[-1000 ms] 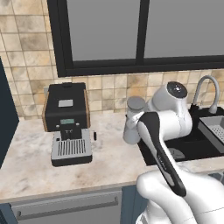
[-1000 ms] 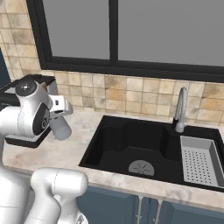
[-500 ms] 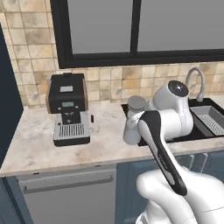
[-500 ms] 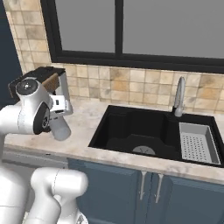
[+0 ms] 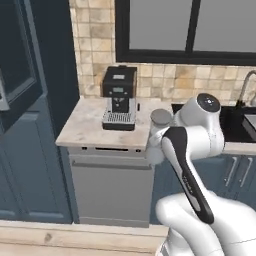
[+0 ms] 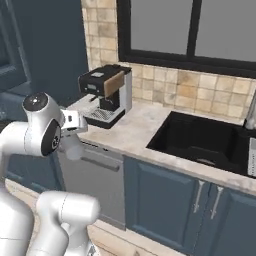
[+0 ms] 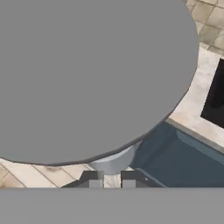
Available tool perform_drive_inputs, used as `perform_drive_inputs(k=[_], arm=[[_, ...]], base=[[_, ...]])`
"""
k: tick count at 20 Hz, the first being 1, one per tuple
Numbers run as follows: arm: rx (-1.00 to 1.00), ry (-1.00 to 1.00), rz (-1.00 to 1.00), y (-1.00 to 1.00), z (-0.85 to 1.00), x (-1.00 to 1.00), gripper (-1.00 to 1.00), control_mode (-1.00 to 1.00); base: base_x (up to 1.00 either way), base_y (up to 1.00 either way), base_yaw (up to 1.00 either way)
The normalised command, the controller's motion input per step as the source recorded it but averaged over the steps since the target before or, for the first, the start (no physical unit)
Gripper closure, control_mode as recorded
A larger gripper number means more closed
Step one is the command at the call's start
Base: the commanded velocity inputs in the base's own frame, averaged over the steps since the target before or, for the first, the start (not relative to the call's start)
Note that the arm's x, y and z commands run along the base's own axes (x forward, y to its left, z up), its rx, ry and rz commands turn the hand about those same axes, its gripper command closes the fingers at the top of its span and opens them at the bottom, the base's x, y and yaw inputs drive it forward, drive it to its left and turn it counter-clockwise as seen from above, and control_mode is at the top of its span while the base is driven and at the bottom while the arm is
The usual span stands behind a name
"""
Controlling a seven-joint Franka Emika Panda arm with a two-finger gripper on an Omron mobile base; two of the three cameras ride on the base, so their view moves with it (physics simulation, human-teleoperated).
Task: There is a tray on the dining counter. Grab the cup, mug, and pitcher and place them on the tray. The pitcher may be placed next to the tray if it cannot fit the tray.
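Looking across your three views, you had the tall slim plain grey pitcher (image 5: 159,131) up off the pale marbled stone desk (image 5: 90,131), carried at the end of the white arm in front of the desk's edge. In the left base view its round top sat just left of the arm's big white joint, level with the desk top, and its body ran down in front of the grey dishwasher panel (image 5: 110,186). In the right base view you saw the pitcher (image 6: 72,147) as a pale grey cylinder tucked beside the arm's upper joint, tilted a little. The claw (image 7: 110,178) was clenched on the pitcher: in the hand view its two dark fingertips (image 7: 91,177) stood close together at the bottom, and the pitcher's (image 7: 87,74) broad grey end took up most of that view. A black boxy coffee machine (image 5: 120,97) stood on the desk against the beige tiled wall, well apart from the pitcher. To the right lay the black recessed sink (image 6: 200,145), and dark blue cabinet doors (image 6: 165,200) ran below it.
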Motion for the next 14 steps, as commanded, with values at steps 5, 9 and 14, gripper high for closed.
perform_drive_inputs(k=[5,9,14], arm=[[0.00,0.00,0.00,0.00,0.00,0.00,1.00,1.00],[0.00,0.00,0.00,0.00,0.00,0.00,1.00,1.00],[0.00,0.00,0.00,0.00,0.00,0.00,1.00,1.00]], base=[[-0.40,0.00,0.92],[-0.39,0.00,0.96],[-0.50,0.00,0.91]])
